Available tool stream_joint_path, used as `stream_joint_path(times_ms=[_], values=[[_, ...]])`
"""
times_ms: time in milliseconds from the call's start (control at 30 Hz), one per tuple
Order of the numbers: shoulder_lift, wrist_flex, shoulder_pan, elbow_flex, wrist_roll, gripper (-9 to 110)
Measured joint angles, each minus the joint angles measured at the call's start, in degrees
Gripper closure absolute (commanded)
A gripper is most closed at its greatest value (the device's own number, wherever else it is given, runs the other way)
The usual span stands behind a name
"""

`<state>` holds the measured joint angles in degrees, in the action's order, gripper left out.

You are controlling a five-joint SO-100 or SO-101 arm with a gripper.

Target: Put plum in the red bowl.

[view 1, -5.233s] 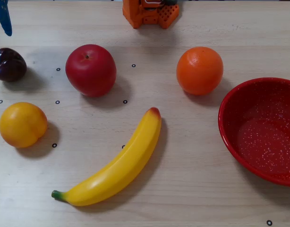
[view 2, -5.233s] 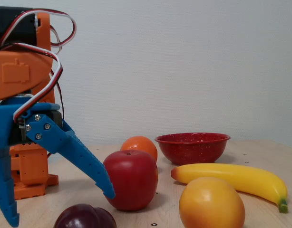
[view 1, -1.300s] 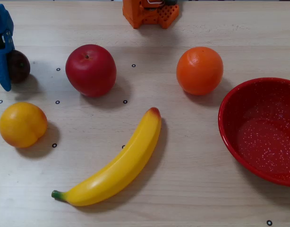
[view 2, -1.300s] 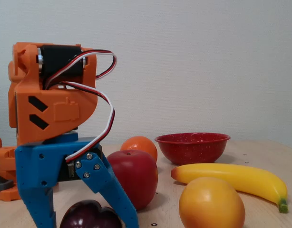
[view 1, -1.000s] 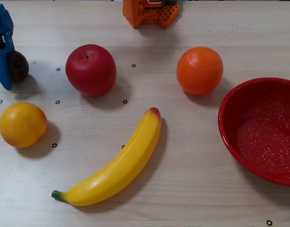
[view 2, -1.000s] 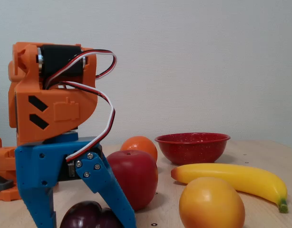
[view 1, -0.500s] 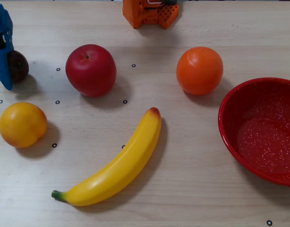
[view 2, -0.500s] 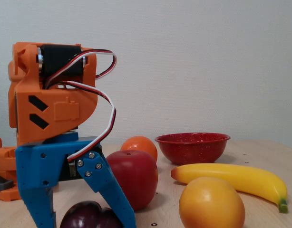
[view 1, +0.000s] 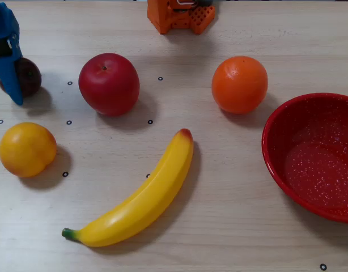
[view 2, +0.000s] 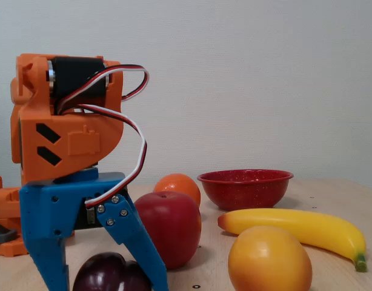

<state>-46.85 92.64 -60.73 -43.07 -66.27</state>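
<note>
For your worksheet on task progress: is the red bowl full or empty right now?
Empty. The overhead view shows only the speckled inside of the red bowl; the plum sits between the gripper fingers, far left.

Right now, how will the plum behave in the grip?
The plum is glossy and round, so it may slip between the blue fingers of the gripper. It looks small and probably light. If released, it would likely roll.

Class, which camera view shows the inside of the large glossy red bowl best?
The overhead view: it looks down into the large glossy red bowl, showing its speckled, empty floor. The fixed view shows only its outer wall and rim.
</note>
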Motion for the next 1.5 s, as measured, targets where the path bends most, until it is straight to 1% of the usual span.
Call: stream_joint_path(times_ms=[167,367,500,600,733,1133,1300,1500], values=[[-1.2,2.2,0.0,-0.4,0.0,102],[-8.3,5.6,0.1,-0.4,0.0,102],[-8.9,6.6,0.6,-0.4,0.1,102],[-9.8,7.2,1.1,-0.4,1.7,102],[-15.3,8.1,3.1,-0.4,3.3,102],[-21.5,10.5,13.4,-0.4,11.3,102],[-25.8,11.0,20.7,-0.4,15.8,102],[-26.0,11.6,30.1,-0.4,21.0,102]])
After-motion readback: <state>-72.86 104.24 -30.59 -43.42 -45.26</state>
